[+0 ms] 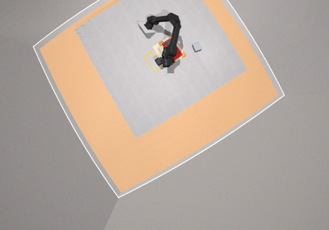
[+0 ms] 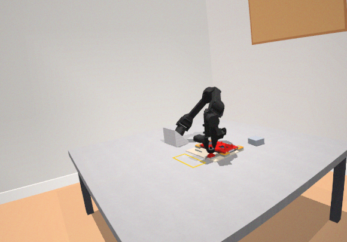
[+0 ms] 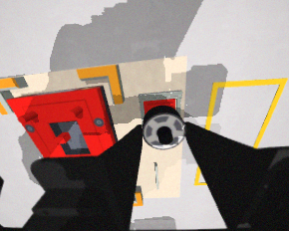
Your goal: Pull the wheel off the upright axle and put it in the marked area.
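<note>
In the wrist view a small wheel (image 3: pixel 163 131) with a dark tyre, grey spoked face and a dark hub hole sits between my two black fingers. My gripper (image 3: pixel 162 127) (image 2: pixel 210 149) (image 1: pixel 162 62) is shut on the wheel, one finger on each side of the tyre. Below the wheel is a small red square base (image 3: pixel 159 106) on a cream board (image 3: pixel 169 80) (image 2: pixel 194 152); the axle is hidden by the wheel. The marked area is a yellow outline (image 3: pixel 269 115) (image 2: pixel 179 160) (image 1: pixel 147 61) on the table, just beside the board.
A large red plate (image 3: pixel 45 124) (image 2: pixel 222 145) with a grey recess lies on the board on the other side of the wheel, with orange corner marks (image 3: pixel 107 75). A small grey block (image 2: pixel 256 141) (image 1: pixel 197 46) and a pale wedge (image 2: pixel 173 138) stand on the table (image 2: pixel 149 192).
</note>
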Controlling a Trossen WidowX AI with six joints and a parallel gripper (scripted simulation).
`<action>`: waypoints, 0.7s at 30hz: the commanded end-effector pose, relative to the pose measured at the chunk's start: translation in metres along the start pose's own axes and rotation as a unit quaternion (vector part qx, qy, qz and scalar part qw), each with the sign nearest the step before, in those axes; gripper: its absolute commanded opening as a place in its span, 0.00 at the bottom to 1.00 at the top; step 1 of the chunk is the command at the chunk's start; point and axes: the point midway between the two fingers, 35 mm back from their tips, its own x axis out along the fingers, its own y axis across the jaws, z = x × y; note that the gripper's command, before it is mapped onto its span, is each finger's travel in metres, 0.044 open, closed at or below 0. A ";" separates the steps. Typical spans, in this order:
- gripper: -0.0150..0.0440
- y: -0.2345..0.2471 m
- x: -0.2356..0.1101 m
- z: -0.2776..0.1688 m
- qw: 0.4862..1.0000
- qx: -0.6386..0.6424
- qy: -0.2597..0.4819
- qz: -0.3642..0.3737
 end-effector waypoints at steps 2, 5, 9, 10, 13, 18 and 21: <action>0.25 -0.002 -0.014 0.000 1.000 0.004 -0.009 -0.002; 0.25 -0.002 -0.015 0.000 1.000 0.004 -0.009 -0.002; 0.25 -0.002 -0.016 -0.001 1.000 0.004 -0.009 -0.002; 0.25 -0.002 -0.017 -0.001 1.000 0.004 -0.009 -0.002; 0.25 -0.002 -0.018 -0.001 1.000 0.004 -0.009 -0.002; 0.25 -0.002 -0.019 -0.001 1.000 0.005 -0.009 -0.002; 0.25 -0.002 -0.020 -0.001 1.000 0.005 -0.009 -0.002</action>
